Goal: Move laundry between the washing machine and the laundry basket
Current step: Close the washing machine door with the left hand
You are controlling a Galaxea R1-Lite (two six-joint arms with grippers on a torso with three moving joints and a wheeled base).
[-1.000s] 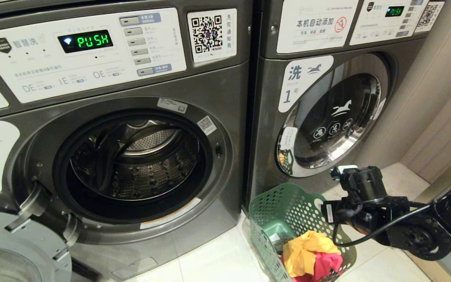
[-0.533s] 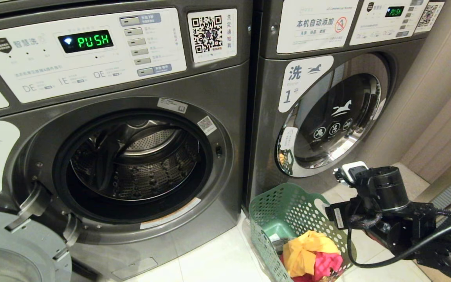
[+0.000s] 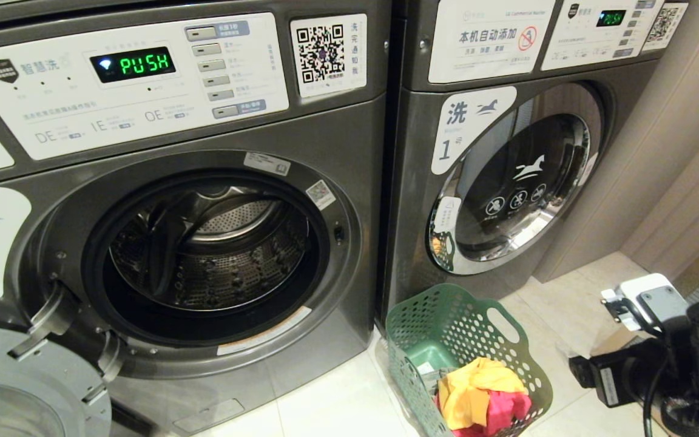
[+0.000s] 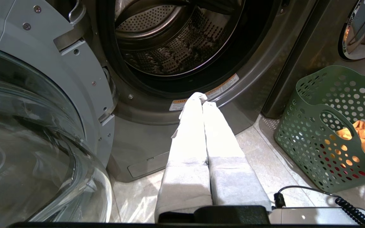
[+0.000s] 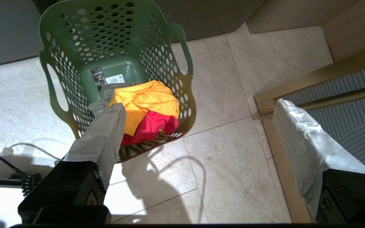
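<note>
Three garments fill the green laundry basket (image 5: 74,47) at the right hand's (image 5: 198,133) eleven o'clock; fingers spread, it should descend squarely onto the yellow-orange garment (image 5: 147,98).

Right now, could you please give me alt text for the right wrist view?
The right gripper, jaws wide open and empty, hangs above a green laundry basket on pale floor tiles. Yellow-orange, red and grey-green garments lie piled inside.
</note>
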